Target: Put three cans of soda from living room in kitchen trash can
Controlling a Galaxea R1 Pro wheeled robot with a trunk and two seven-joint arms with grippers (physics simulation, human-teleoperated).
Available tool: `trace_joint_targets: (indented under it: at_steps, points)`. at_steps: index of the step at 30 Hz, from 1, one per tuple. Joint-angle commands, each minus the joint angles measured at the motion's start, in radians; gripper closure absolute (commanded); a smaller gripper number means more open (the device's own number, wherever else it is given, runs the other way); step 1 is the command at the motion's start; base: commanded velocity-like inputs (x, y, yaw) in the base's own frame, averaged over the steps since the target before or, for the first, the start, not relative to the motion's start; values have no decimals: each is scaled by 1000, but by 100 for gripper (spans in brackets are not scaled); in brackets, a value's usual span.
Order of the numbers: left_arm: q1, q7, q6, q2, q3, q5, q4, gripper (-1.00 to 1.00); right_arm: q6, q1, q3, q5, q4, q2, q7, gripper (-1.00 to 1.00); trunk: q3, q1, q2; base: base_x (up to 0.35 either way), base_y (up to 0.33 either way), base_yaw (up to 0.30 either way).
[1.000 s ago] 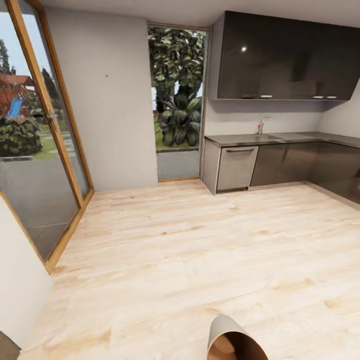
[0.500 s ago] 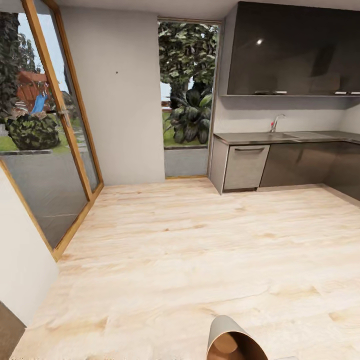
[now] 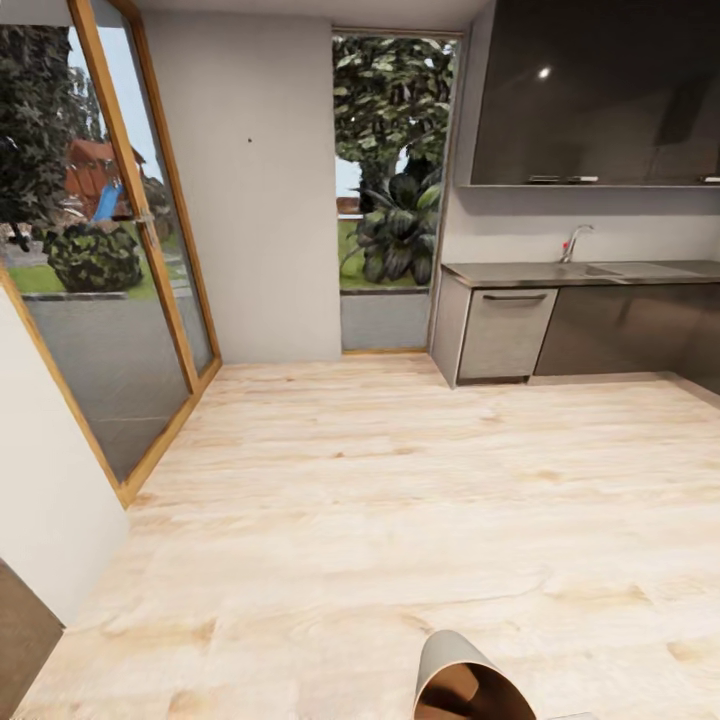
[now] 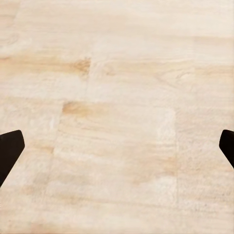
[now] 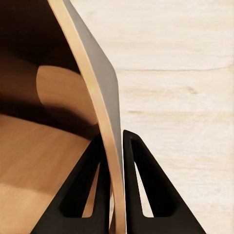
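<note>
I am in the kitchen, over its pale wood floor (image 3: 380, 500). The tash can (image 3: 462, 682), beige-grey outside and glossy brown inside, lies tilted at the head view's lower edge with its mouth towards me. My right gripper (image 5: 114, 141) is shut on the tash can's thin wall (image 5: 95, 83), one finger inside and one outside. My left gripper (image 4: 118, 146) hangs open over bare floor, its dark fingertips (image 4: 10, 146) far apart with nothing between them. The cans of soda are out of view.
Glossy dark cabinets (image 3: 600, 95) hang over a steel counter (image 3: 540, 272) with a tap (image 3: 573, 243) at the right. A tall window (image 3: 392, 180) stands in the far wall. Wood-framed glass doors (image 3: 110, 270) run along the left, beside a white wall corner (image 3: 40, 480).
The camera has moved: window, counter and cabinets have slid right in the picture and look slightly nearer. The tash can keeps its place at the bottom of the picture.
</note>
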Motion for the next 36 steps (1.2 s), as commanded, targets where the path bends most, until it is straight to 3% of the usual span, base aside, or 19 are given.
trace_joint_targets:
  at_steps: [1,23,36]
  points:
    - [0,0,0,0,0,0,0,-100,0,0,-2,-5,-2,0,10,100,0,0,0,0,-10,15]
    - [0,-4,-1,2,8,1,-1,-100,0,0,0,-3,-2,0,10,100,0,0,0,-137,189,2]
    - [0,-6,-23,4,11,0,1,-100,0,0,0,-1,0,2,10,100,-2,0,0,82,25,17]
